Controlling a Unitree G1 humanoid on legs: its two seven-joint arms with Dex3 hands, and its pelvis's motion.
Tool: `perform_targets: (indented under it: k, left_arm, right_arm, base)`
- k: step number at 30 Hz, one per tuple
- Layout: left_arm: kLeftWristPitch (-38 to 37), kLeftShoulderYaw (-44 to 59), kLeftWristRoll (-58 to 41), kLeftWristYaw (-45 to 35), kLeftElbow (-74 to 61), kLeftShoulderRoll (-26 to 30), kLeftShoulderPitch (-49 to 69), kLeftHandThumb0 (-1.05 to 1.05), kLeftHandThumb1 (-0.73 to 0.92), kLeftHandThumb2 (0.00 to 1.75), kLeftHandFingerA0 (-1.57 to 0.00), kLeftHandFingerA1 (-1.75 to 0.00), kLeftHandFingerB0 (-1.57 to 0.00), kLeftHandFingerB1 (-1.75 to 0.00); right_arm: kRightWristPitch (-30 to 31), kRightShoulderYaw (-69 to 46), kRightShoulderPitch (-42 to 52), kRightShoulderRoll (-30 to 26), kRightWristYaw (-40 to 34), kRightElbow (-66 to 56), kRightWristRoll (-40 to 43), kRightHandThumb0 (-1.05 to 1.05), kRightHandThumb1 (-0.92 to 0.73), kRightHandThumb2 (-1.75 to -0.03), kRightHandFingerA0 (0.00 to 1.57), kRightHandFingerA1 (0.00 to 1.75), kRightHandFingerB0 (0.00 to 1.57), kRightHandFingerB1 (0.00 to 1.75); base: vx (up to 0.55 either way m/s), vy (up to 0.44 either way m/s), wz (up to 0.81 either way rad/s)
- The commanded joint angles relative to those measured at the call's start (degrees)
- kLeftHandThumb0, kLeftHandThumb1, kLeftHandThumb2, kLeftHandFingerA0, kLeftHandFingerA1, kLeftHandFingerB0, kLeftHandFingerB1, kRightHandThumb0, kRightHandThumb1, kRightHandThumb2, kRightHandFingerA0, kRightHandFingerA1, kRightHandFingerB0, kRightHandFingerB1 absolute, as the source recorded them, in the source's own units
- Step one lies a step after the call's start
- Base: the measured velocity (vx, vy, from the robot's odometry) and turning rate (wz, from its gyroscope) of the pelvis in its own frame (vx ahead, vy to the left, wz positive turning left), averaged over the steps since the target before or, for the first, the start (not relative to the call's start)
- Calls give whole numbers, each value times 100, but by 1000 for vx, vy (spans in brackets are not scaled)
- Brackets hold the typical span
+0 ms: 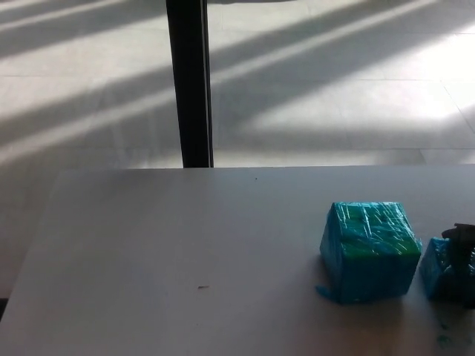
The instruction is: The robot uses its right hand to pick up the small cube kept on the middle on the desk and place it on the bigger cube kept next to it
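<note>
The bigger cube (369, 250), wrapped in shiny teal film, stands on the grey desk (185, 252) at the right. Just to its right, at the picture's edge, sits the small teal cube (442, 271), partly cut off by the frame. My right hand (464, 248) shows only as dark fingers at the right edge, lying over the top right of the small cube. Whether those fingers grip the cube cannot be made out. My left hand does not show.
A black vertical post (189, 81) rises behind the desk's far edge. Beyond it lies a sunlit tiled floor (334, 89). A small dark speck (202, 288) lies on the desk, and teal scraps (444, 340) sit near the front right.
</note>
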Motion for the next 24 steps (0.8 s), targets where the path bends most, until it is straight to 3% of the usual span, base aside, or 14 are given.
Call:
perform_targets:
  k: [1, 2, 3, 4, 8, 10, 14, 16, 18, 19, 22, 23, 24]
  left_arm:
    - [-23, -41, -13, -27, 1, 141, 5, -69, 69, 61, -46, -57, -47, -40]
    - [-7, -53, -11, -27, -18, 146, 3, -69, 69, 61, -45, -56, -46, -40]
    - [-14, -62, 2, 23, 19, 147, -17, -69, 69, 61, -47, -57, -49, -40]
    - [-32, -58, -2, 18, 59, 149, -30, -69, 69, 61, -47, -56, -49, -40]
    - [15, -13, -60, 33, 112, 152, -76, -69, 68, 61, -48, -57, -51, -41]
    - [13, -19, -62, -31, 93, 169, -83, -68, 68, 61, -46, -58, -50, -42]
    - [-7, -63, -18, -23, 71, 175, -69, -69, 70, 61, -45, -56, -44, -40]
    - [-18, -92, 10, 11, 39, 177, -53, -69, 70, 61, -46, -56, -47, -40]
    - [-17, -80, -12, -21, 19, 187, -42, -70, 70, 61, -44, -57, -45, -40]
    - [-25, -67, -30, -58, 18, 185, -36, -70, 69, 61, -43, -57, -45, -40]
    - [30, -40, -62, -36, -19, 172, -33, -70, 69, 61, -44, -56, -44, -40]
    - [23, -80, -21, -49, -63, 186, 1, -69, 70, 62, -43, -56, -41, -39]
    - [26, -80, -21, -48, -68, 185, 3, -69, 70, 62, -43, -56, -41, -39]
  right_arm:
    - [-448, -203, 333, 153, -14, 80, 329, -26, -65, -59, 60, 90, 19, 28]
    - [-637, -281, 374, 182, -54, 134, 428, -24, -68, -60, 70, 103, 22, 28]
    - [-719, -294, 364, 210, -36, 179, 438, -25, -73, -61, 71, 100, 24, 28]
    - [-872, -307, 377, 224, -122, 222, 435, -24, -74, -63, 65, 122, 27, 30]
    - [-1286, -145, 388, 260, -609, 215, 117, -26, -83, -67, 62, 142, 45, 37]
    - [-1458, -52, 420, 232, -1023, 182, -95, -23, -81, -66, 63, 134, 49, 40]
    - [-1454, -19, 450, 260, -1330, 157, -172, -23, -83, -67, 66, 142, 59, 46]
    - [-1348, 75, 402, 276, -1537, 202, -352, -21, -79, -76, 73, 150, 80, 82]
    - [-1316, 140, 385, 275, -1723, 234, -465, -22, -75, -75, 79, 148, 75, 63]
    - [-1311, 137, 397, 254, -1785, 218, -481, -23, -73, -71, 79, 154, 80, 90]
    - [-1351, 139, 400, 203, -1857, 234, -479, -25, -72, -69, 76, 155, 80, 88]
    - [-1489, 158, 396, 175, -2037, 298, -528, -27, -70, -70, 83, 164, 68, 134]
    - [-1498, 164, 391, 175, -2052, 311, -530, -27, -70, -70, 83, 164, 68, 134]
  base:
    - [0, 0, 0]
    - [0, 0, 0]
    - [0, 0, 0]
    - [0, 0, 0]
    - [0, 0, 0]
    - [0, 0, 0]
    - [0, 0, 0]
    - [0, 0, 0]
    - [0, 0, 0]
    - [0, 0, 0]
    - [0, 0, 0]
    - [0, 0, 0]
    - [0, 0, 0]
